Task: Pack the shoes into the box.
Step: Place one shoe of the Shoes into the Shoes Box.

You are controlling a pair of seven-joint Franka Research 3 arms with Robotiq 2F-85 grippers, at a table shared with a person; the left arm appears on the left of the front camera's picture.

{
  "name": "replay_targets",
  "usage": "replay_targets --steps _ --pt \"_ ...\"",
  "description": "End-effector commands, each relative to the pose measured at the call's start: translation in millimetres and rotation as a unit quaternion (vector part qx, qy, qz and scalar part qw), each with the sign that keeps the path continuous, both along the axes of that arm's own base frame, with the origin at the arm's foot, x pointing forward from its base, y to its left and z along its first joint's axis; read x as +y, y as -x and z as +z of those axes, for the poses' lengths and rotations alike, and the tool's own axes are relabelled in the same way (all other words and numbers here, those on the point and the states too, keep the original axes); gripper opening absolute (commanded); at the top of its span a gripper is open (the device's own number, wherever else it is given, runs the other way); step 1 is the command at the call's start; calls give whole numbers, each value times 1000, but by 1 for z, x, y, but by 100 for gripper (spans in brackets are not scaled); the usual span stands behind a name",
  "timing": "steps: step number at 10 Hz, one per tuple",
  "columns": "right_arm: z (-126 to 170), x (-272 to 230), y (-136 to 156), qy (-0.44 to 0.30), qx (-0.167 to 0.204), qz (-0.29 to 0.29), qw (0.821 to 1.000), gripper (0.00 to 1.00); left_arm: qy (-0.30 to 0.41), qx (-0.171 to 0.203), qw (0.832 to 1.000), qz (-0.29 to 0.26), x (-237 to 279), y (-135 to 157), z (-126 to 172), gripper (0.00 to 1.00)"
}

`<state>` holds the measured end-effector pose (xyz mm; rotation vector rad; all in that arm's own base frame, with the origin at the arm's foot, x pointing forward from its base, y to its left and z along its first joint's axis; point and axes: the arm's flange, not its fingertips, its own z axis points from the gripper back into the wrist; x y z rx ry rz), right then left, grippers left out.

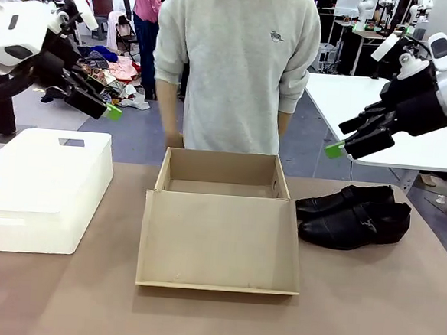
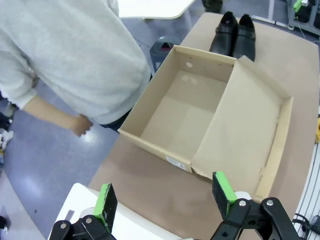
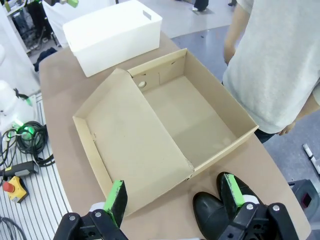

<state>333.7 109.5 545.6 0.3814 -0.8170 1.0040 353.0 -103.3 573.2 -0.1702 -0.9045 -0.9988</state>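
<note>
The pair of glossy black dress shoes [image 1: 354,215] lies side by side on the brown table [image 1: 368,300], below the right gripper [image 1: 347,138] and a little toward the robot from it. In the right wrist view the shoes' toes [image 3: 210,215] sit directly under that gripper [image 3: 175,195], close beneath the green pad [image 3: 232,190] at the picture's right. The gripper hangs in the air with its jaws spread wide and nothing between them.

Ahead of its fingers lies the brown cardboard shoebox [image 3: 195,120], just beside the shoes, though whether they touch cannot be told. The box is open, its inside bare cardboard. The hinged lid flap [image 1: 218,240] is folded back and slopes down to the table on the robot's side.

The left gripper [image 1: 97,103] is raised too, jaws fully apart and empty. It hangs above the white plastic box [image 1: 42,189], which stands apart from the shoebox. From its wrist camera the shoebox [image 2: 185,115] lies ahead of the fingers, with the shoes [image 2: 233,34] beyond the box's far end.

A person in a grey sweatshirt [image 1: 238,69] stands at the table's far edge, directly behind the shoebox. One hand [image 2: 80,125] hangs low beside the box's far wall.
</note>
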Motion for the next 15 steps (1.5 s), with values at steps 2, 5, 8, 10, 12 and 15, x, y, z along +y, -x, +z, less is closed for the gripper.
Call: replay_targets --steps 2,5,8,10,12,15 --pt "15 -1 0 0 -17 18 1000 100 14 4 1000 6 7 23 -13 100" --pt "15 1 1 4 -15 17 1000 100 10 19 1000 20 11 31 -10 100" --pt "15 4 2 3 -14 6 1000 100 7 5 1000 10 8 6 7 100" --pt "15 4 2 3 -14 6 1000 100 7 5 1000 10 8 6 7 100" --pt "15 5 3 7 -14 4 1000 100 7 5 1000 10 8 6 7 100" --pt "37 -6 -18 104 -12 27 994 100 7 5 1000 10 8 6 7 100"
